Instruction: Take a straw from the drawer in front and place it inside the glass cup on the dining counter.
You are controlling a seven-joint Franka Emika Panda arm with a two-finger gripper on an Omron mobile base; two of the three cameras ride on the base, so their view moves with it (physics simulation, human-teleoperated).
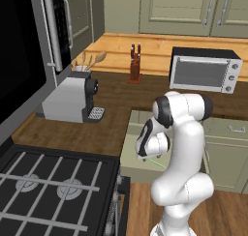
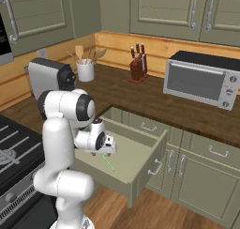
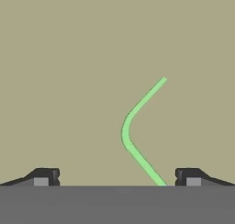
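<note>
The end effector (image 3: pixel 117 177) points down into the open drawer (image 2: pixel 140 154), and in the hand view its two fingertips (image 3: pixel 46 176) stand wide apart with nothing between them. The straw (image 3: pixel 133 126) lies flat on the pale drawer floor just below, not yet touched. In the hand view it is nearer to the right-side fingertip than to the other: its lower end disappears at the bottom edge beside that tip, and from there the long part runs up, bends, and continues to the upper right. So its long axis is oblique to the line between the tips, neither along it nor square across it. I judge that the hand must shift a little toward that side, perhaps also turn, before it goes down. In the right base view the straw (image 2: pixel 108 163) lies beside the wrist.
</note>
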